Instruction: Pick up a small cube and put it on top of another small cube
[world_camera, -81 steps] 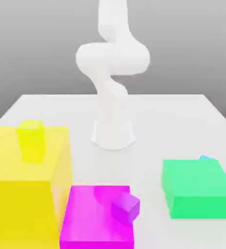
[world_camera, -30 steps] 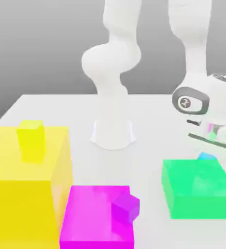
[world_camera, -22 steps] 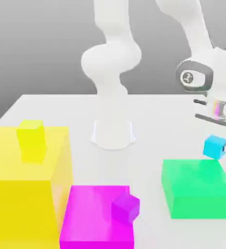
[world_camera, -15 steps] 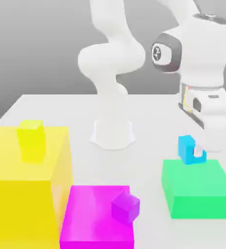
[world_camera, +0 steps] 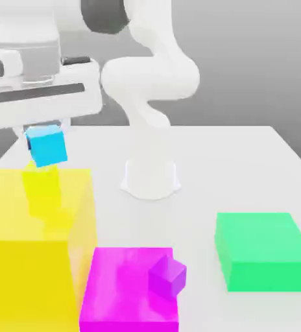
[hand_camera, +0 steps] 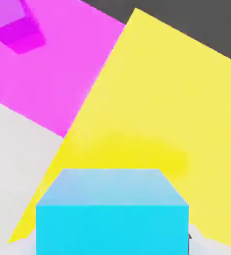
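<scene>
The cyan cube (world_camera: 47,146) hangs tilted just above the small yellow cube (world_camera: 43,188) atop the big yellow block (world_camera: 23,259), near its far edge. The hand (world_camera: 39,133) hovers overhead at 10 o'clock from the magenta block (world_camera: 124,292); it grips the cyan cube.

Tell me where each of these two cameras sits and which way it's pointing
Exterior view: off the arm, facing the robot's base across the table; shows arm and gripper above the big yellow block.
Hand view: on the hand, looking down past the cyan cube onto the yellow block and magenta block.
Shared: cyan cube, both blocks, small purple cube.
</scene>
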Available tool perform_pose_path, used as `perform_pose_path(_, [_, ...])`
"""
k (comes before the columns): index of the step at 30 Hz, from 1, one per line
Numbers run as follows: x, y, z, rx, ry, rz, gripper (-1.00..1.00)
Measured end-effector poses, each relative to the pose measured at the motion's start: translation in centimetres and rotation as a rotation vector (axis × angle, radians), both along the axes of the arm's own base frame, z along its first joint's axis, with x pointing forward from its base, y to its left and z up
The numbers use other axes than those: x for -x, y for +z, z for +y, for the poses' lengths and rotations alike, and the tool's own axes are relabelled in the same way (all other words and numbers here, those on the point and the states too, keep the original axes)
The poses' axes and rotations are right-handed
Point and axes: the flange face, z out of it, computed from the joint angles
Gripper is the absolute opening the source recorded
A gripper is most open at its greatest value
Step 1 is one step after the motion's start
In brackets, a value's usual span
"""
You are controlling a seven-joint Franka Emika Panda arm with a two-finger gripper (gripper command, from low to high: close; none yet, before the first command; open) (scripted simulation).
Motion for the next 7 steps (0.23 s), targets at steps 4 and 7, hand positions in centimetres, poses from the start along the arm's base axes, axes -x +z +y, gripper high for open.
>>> perform_pose_path(4, [0.2,-0.5,-0.5,0.002,-0.016,0.001,1.00])
perform_pose_path(7, [0.2,2.2,-0.9,0.003,-0.029,0.001,1.00])
